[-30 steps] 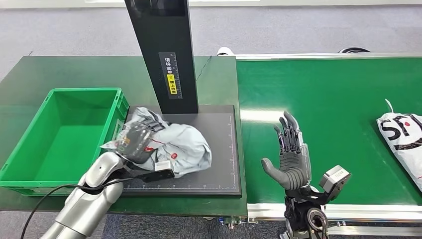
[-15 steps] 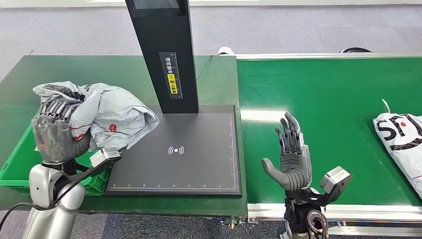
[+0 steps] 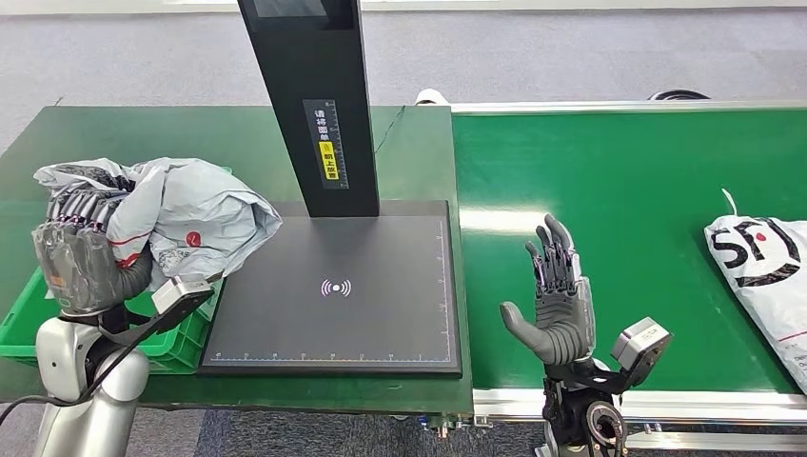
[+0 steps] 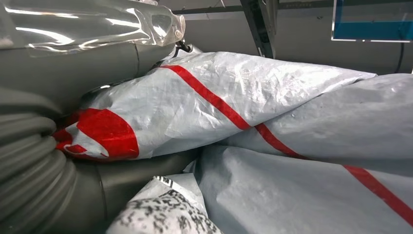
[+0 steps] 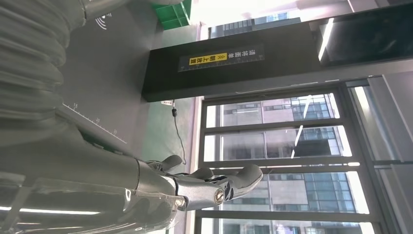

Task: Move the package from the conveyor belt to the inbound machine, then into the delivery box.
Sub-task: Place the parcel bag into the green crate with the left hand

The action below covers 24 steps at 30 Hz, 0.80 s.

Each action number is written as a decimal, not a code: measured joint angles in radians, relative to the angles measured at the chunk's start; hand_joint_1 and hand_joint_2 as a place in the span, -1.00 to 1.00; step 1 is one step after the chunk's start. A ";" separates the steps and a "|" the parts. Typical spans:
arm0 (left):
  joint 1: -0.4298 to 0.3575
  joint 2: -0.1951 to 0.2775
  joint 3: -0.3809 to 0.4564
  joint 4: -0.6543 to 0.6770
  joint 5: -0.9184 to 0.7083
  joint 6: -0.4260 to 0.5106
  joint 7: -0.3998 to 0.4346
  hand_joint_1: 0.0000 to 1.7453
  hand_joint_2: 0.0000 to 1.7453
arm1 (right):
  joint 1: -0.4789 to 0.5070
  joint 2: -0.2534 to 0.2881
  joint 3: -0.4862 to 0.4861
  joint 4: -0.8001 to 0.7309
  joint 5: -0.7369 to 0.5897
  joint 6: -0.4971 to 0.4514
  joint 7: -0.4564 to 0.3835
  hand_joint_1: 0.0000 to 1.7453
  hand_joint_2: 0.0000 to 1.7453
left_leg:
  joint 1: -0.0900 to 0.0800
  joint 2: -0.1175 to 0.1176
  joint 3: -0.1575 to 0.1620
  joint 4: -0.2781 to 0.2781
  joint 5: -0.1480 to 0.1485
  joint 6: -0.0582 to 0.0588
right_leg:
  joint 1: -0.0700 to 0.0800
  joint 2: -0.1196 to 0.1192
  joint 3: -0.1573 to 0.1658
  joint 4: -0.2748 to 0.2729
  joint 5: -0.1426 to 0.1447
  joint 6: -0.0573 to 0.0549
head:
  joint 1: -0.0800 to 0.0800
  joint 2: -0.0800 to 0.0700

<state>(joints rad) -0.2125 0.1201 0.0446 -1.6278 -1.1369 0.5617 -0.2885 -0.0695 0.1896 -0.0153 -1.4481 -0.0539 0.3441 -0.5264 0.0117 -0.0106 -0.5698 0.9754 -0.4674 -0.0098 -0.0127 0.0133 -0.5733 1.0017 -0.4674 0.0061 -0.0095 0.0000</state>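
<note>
Left of the inbound machine (image 3: 328, 286), above the green delivery box (image 3: 176, 338), I had the left hand (image 3: 81, 262) gripping the grey package (image 3: 195, 214) in closed fingers. Right of the machine, over the conveyor belt (image 3: 628, 181), my right hand (image 3: 557, 295) stood upright, fingers spread, holding nothing.

Bright even overhead light, soft shadows, glare patch on the conveyor belt (image 3: 495, 221), blown-out windows (image 5: 272, 141), sharp focus
</note>
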 joint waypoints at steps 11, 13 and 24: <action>-0.054 -0.002 0.099 0.077 -0.066 -0.254 0.241 1.00 1.00 | 0.010 0.001 -0.002 -0.008 0.017 0.000 0.005 -1.00 1.00 | 0.000 0.000 0.000 0.000 0.000 0.000 | 0.000 0.000 0.000 0.000 0.000 0.000 | 0.000 0.000; -0.068 0.003 0.126 0.128 -0.067 -0.338 0.293 1.00 1.00 | 0.011 0.002 -0.004 -0.008 0.023 0.002 0.006 -1.00 1.00 | 0.000 0.000 0.000 0.000 0.000 0.000 | 0.000 0.000 0.000 0.000 0.000 0.000 | 0.000 0.000; -0.158 0.060 0.273 0.518 0.045 -0.467 0.360 0.96 1.00 | 0.005 0.013 -0.005 0.006 0.054 0.018 0.009 -1.00 1.00 | 0.000 0.002 0.000 0.000 0.000 0.000 | 0.000 0.002 -0.001 0.000 0.000 0.000 | 0.000 0.000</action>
<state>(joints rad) -0.3706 0.1798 0.3179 -1.1095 -1.0917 0.0947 0.0720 -0.0649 0.2024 -0.0205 -1.4423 -0.0004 0.3624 -0.5177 0.0120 -0.0084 -0.5699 0.9752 -0.4673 -0.0100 -0.0123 0.0148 -0.5740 1.0020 -0.4674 0.0060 -0.0094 0.0000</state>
